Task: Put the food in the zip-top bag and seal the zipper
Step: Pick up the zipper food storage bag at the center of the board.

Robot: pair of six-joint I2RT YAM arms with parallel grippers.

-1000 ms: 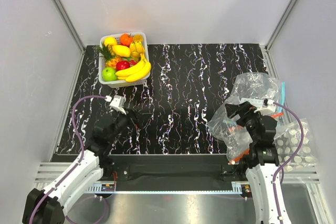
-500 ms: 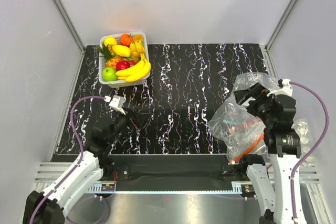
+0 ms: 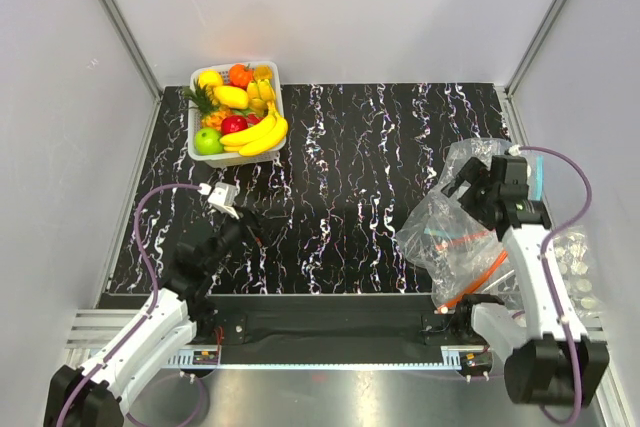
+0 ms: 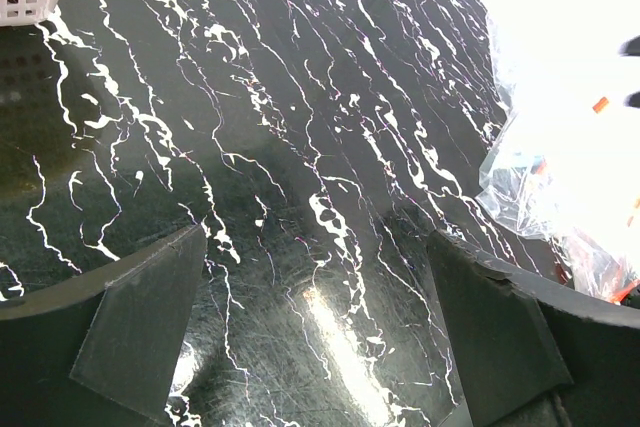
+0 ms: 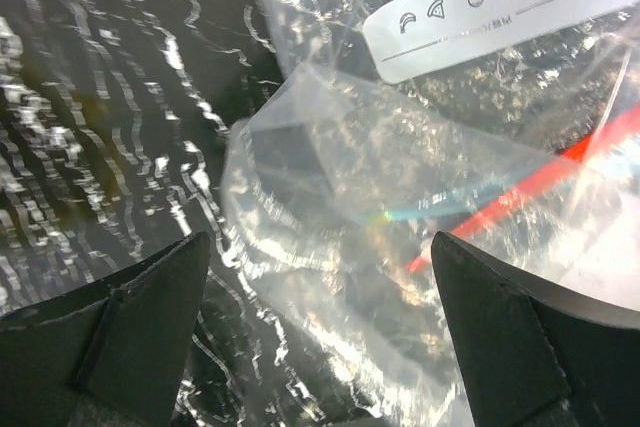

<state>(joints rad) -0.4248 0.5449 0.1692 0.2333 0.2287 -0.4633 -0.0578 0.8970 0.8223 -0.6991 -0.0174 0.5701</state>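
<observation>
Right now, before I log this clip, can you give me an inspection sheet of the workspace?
Surface: black table with white veining.
Job's things: fruit all in the white basket, far left; bag crumpled at right, no fruit seen inside; whether its orange-red zipper is sealed is unclear.
Clutter: teal-edged plastic at the right edge.
Grippers: left fingers open above bare table; right fingers open over the bag.
Cables: purple cables loop off both arms.
Surroundings: white walls.
</observation>
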